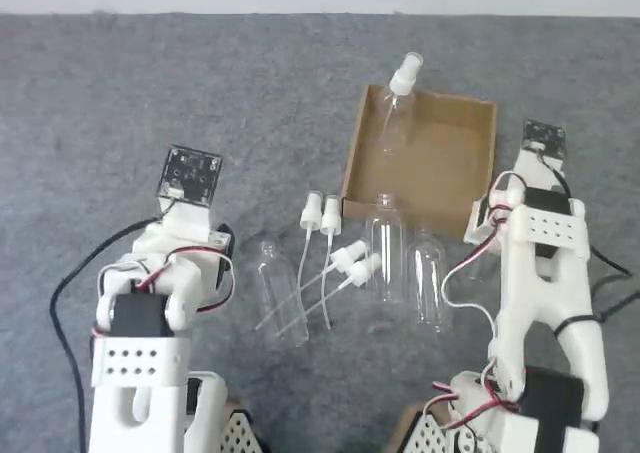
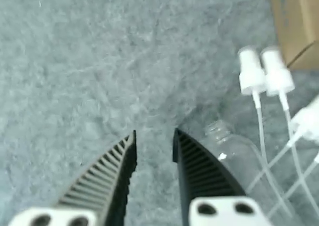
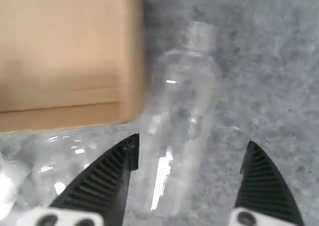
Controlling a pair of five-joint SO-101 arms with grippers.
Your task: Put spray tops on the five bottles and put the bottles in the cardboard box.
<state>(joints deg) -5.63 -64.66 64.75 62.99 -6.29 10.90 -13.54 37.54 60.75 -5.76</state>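
A cardboard box [image 1: 430,163] lies open at the back, and one bottle with a spray top [image 1: 398,108] leans in it. Three clear bottles without tops lie in front of it: left [image 1: 280,288], middle [image 1: 387,245], right [image 1: 430,278]. Several white spray tops [image 1: 335,243] with long tubes lie between them. My left gripper [image 2: 154,142] is open over bare carpet, just beside a bottle's neck [image 2: 218,131]. My right gripper [image 3: 192,151] is open wide and straddles another clear bottle [image 3: 184,111] lying next to the box's wall [image 3: 70,51].
The table is covered in grey carpet [image 1: 150,93]. Two spray tops [image 2: 264,74] lie side by side beyond the left gripper, near the box corner [image 2: 299,21]. A further clear bottle [image 3: 45,163] lies beside the right gripper. The left arm [image 1: 165,293] and the right arm [image 1: 545,253] stand at the front.
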